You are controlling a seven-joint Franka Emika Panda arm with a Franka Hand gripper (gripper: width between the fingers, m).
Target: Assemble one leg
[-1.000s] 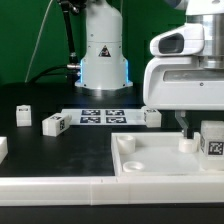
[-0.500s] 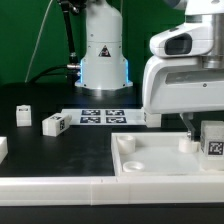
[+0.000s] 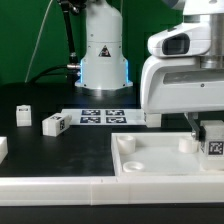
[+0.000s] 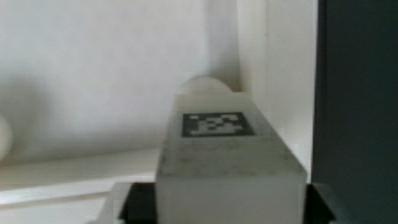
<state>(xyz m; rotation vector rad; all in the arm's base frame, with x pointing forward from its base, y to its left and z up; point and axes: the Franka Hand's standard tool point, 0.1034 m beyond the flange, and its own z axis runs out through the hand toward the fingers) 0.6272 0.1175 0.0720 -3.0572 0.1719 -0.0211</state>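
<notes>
My gripper [image 3: 208, 132] is at the exterior view's right, shut on a leg [image 3: 213, 144], a white oblong block with a black-and-white tag. It holds the leg at the right front corner of the large white square piece [image 3: 150, 160], by a round corner socket [image 3: 186, 143]. In the wrist view the leg [image 4: 221, 150] stands between my two dark fingers [image 4: 139, 205], with my gripper [image 4: 228, 205] clamped on its near end. Its far tip lies over the white piece's surface [image 4: 89, 90]. Whether the tip touches the socket is hidden.
Loose legs lie on the black table: one [image 3: 54, 124] at the left, a second [image 3: 23, 115] further back, and a third [image 3: 151, 118] partly behind my hand. The marker board [image 3: 100, 117] lies before the robot base [image 3: 102, 55]. A white block [image 3: 3, 147] sits at the left edge.
My hand has shifted slightly toward the exterior view's left and my gripper has closed on the leg. The loose legs have not moved.
</notes>
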